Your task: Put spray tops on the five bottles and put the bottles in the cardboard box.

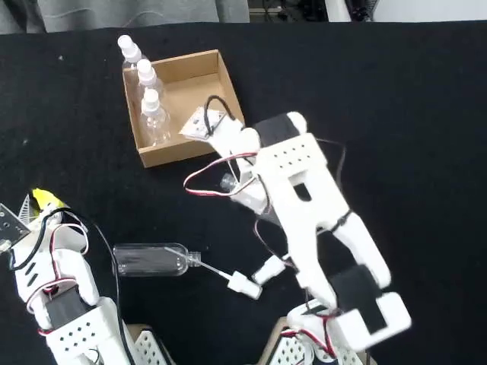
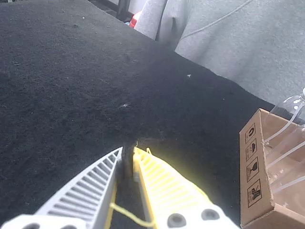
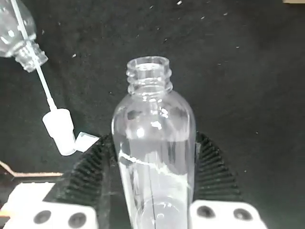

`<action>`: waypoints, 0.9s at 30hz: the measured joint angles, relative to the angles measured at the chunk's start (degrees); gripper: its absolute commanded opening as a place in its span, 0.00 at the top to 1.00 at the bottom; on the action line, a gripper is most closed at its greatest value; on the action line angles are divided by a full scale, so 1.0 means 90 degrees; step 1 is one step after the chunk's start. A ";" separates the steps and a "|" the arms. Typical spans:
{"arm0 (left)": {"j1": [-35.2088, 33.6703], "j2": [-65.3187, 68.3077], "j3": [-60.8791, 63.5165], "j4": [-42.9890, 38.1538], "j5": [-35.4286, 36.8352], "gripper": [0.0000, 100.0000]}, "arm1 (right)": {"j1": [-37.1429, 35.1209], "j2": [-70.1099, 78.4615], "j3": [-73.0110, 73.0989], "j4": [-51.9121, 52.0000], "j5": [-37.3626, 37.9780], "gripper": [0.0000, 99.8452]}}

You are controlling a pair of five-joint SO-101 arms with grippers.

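Within my right pincer (image 3: pixel 153 139) a clear uncapped plastic bottle (image 3: pixel 152 109) sits clamped; I'd hold its neck steady for capping; my left pincer (image 2: pixel 127 155) is closed, empty.

1. I see the table (image 1: pixel 411 91) covered in plain black.
2. The cardboard box (image 1: pixel 190 87) at eleven o'clock is brown.
3. Its bottles (image 1: pixel 154 122) are clear, with white spray tops (image 1: pixel 151 99).
4. My left gripper (image 2: pixel 128 155) has one yellow finger and one pale grey, both ribbed.
5. My right gripper (image 3: pixel 155 143) has black ribbed pads, set against a clear bottle (image 3: pixel 152 114).
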 measured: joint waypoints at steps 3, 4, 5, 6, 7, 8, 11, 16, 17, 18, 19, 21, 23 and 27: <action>0.0000 0.0000 0.0000 0.0000 0.0000 0.97 | 0.0000 -0.0322 0.0000 0.0000 -0.0156 0.89; 0.0000 0.0000 0.0000 0.0000 0.0000 0.97 | 0.0000 -0.0440 0.0000 0.0000 -0.0215 0.89; 0.0000 0.0000 0.0000 0.0000 0.0000 0.97 | 0.0000 -0.0557 0.0010 0.0020 -0.0274 0.89; 0.0000 0.0000 0.0000 0.0000 0.0000 0.97 | 0.0000 -0.0684 0.0020 0.0029 -0.0322 0.89; 0.0000 0.0000 0.0000 0.0000 0.0000 0.97 | 0.0000 -0.0830 0.0068 0.0029 -0.0361 0.89; 0.0000 0.0000 0.0000 0.0000 0.0000 0.97 | 0.0000 -0.0977 0.0147 0.0029 -0.0381 0.89; 0.0000 0.0000 0.0000 0.0000 0.0000 0.97 | 0.0000 -0.1397 0.0420 0.0039 -0.0400 0.89; 0.0000 0.0000 0.0000 0.0000 0.0000 0.97 | 0.0000 -0.2090 0.1133 -0.0391 -0.0400 0.89; 0.0000 0.0000 0.0000 0.0000 0.0000 0.97 | 0.0000 -0.2208 0.1280 -0.0508 -0.0400 0.89; 0.0000 0.0000 0.0000 0.0000 0.0000 0.97 | 0.0000 -0.2335 0.1407 -0.0606 -0.0420 0.89; 0.0000 0.0000 0.0000 0.0000 0.0000 0.97 | 0.0000 -0.2452 0.1553 -0.0694 -0.0498 0.89; 0.0000 0.0000 0.0000 0.0000 0.0000 0.97 | 0.0000 -0.2676 0.1748 -0.0840 -0.0674 0.89; 0.0000 0.0000 0.0000 0.0000 0.0000 0.97 | 0.0000 -0.2891 0.1827 -0.0918 -0.0821 0.89; 0.0000 0.0000 0.0000 0.0000 0.0000 0.97 | 0.0166 -0.3223 0.1924 -0.1123 -0.1074 0.89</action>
